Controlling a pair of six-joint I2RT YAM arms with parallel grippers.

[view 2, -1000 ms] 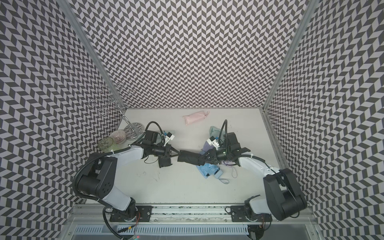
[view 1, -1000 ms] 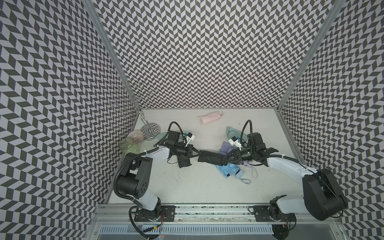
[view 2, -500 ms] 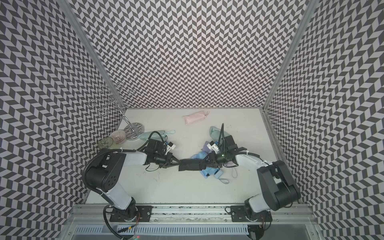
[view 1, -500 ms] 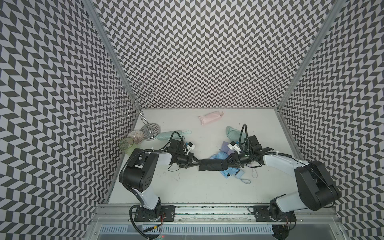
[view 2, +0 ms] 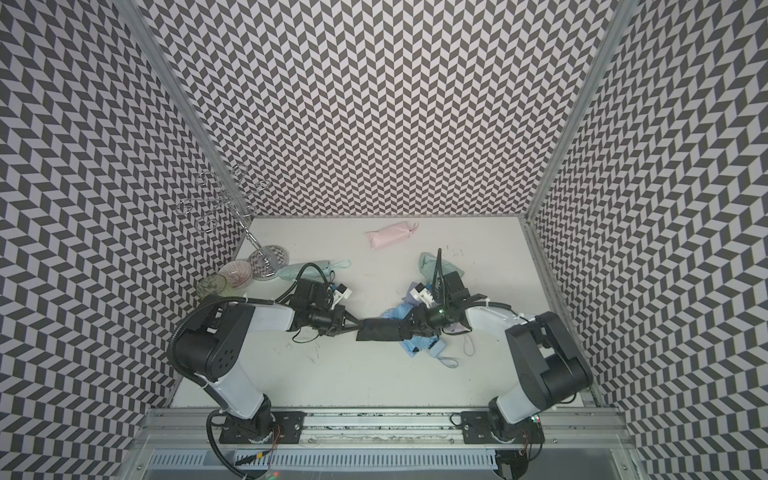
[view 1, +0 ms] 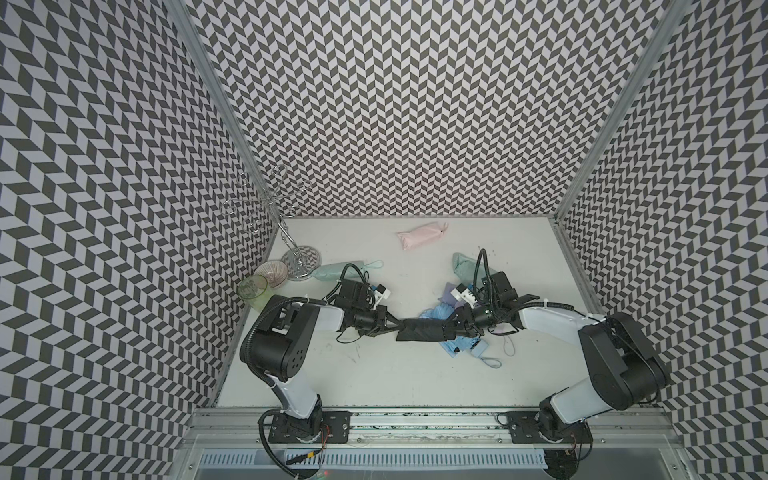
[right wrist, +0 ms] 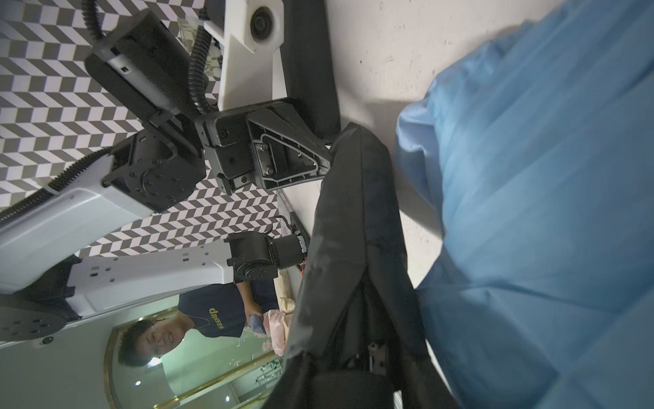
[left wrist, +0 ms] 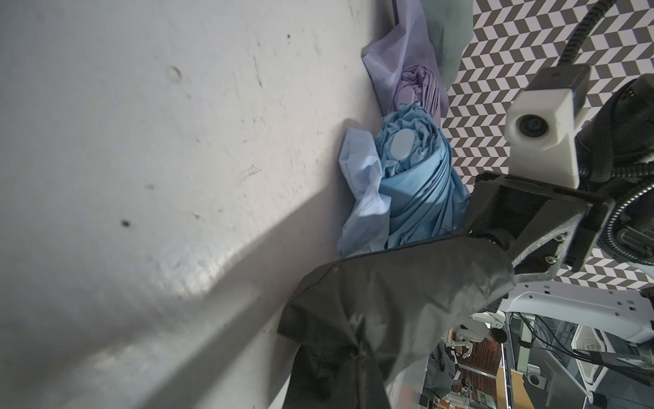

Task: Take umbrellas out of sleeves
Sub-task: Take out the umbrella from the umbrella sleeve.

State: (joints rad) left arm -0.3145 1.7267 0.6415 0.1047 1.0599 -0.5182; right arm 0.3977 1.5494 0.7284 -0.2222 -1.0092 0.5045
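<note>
The left claw (view 1: 392, 325) is squeezing tight on the black umbrella (view 1: 419, 330), mid-table. The right claw (view 1: 451, 330) is touching its other end; I cannot tell its grip. Both have moved frontward.

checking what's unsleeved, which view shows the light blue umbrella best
The left wrist view: the light blue umbrella shows its end cap and pleats there. Both top views: partly hidden by the black sleeve. Right wrist: only close fabric.

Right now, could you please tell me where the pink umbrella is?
In both top views the pink umbrella lies alone near the back wall, about midway across the table; its nearest neighbour is the mint umbrella on the right side.
</note>
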